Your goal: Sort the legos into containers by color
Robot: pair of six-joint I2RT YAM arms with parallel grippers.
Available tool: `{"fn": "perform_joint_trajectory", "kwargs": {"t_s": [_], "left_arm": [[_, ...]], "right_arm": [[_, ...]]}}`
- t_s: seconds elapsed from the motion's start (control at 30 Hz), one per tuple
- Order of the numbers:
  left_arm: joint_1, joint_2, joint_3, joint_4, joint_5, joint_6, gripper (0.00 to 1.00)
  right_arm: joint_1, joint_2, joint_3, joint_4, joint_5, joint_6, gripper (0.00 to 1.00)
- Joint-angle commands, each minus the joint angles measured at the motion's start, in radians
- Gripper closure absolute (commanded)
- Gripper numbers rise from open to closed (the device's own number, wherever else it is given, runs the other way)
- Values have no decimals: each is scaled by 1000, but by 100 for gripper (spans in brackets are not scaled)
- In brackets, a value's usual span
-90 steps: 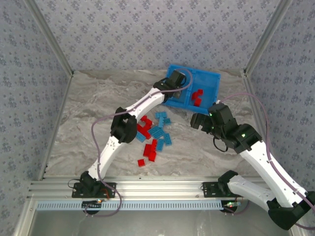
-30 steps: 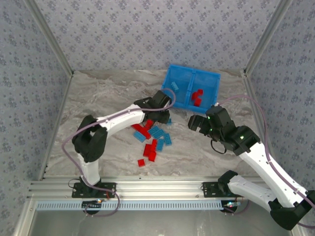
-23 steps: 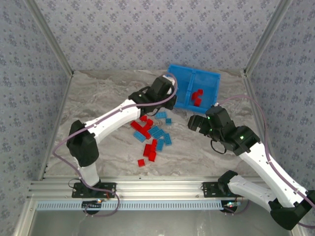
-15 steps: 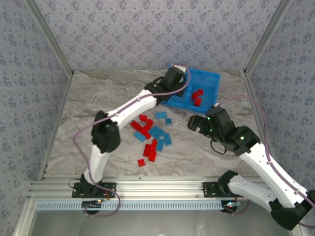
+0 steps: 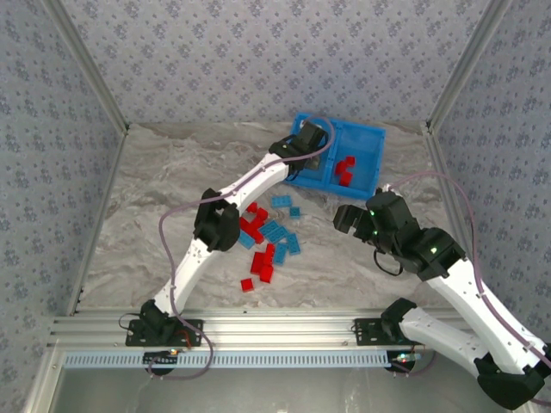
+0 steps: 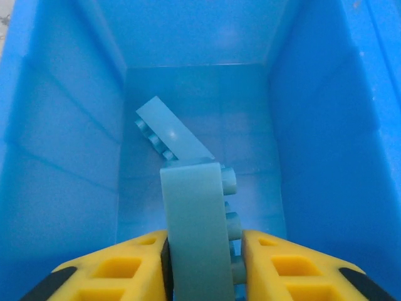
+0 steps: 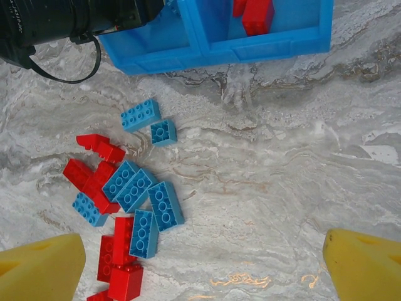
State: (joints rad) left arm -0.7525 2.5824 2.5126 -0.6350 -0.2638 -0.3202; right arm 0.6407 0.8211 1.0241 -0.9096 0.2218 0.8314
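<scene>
Left claw (image 6: 203, 263) was pinched narrow on a light blue lego (image 6: 194, 213) inside the bin's left compartment (image 6: 69, 157). I saw its long axis run 6-to-12 o'clock, studs facing 3. Right claw (image 7: 203, 260) gaped wide over the counter (image 7: 282, 188).

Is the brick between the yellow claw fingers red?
No, the brick between the left claw fingers is light blue, hanging inside the bin.

Left arm (image 5: 250, 185), right arm (image 5: 469, 288): white tubular links, black joint housings, lilac cable (image 5: 166, 228) looped alongside. Left pincer (image 6: 203, 251), right pincer (image 7: 200, 263): blocky yellow fingers (image 6: 119, 269), black wrist behind.
</scene>
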Motion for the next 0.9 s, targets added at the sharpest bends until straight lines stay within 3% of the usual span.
{"fn": "perform_joint_trajectory", "kwargs": {"t_s": [0.0,0.33,0.6,0.87], "left_arm": [[-5,-7,55,-12,36,-10,61],[-10,-226,-9,-21,79,-17,54],[-6,-786,-592,149,87,34,52],[-5,-1297,-1130,74,49,56,38]], "right_arm": [[9,-13,1,-31,27,25,0],[14,4,-10,-10,30,1,0],[53,212,6,129,-62,-128,0],[74,585,125,229,-129,-194,0]]}}
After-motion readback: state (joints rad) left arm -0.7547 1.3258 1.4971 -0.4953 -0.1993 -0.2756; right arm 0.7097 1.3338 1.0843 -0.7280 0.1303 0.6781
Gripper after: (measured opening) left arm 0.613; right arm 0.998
